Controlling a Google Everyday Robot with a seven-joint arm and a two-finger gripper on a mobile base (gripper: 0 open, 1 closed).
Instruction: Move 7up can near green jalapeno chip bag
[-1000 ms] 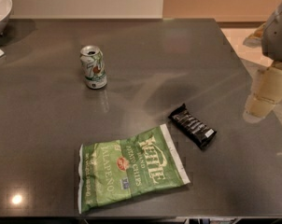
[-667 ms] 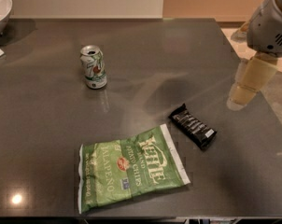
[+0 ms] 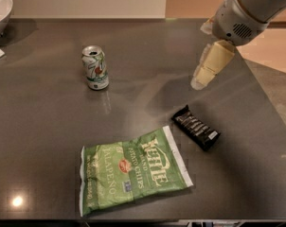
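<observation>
can not yet reached; tipping is the main risk

the gripper [image 3: 199, 82] is held above the table [image 3: 43, 126], right of centre and well apart from the can [image 3: 95, 67]; it is spread open. the can is stood upright left of centre, well apart from the green chip bag [image 3: 133, 171] laid flat near the front edge. if the can is approached too low or off-centre, it could be tipped and rolled. the black snack bar [image 3: 196, 127], near the bag, could be brushed in passing.
</observation>
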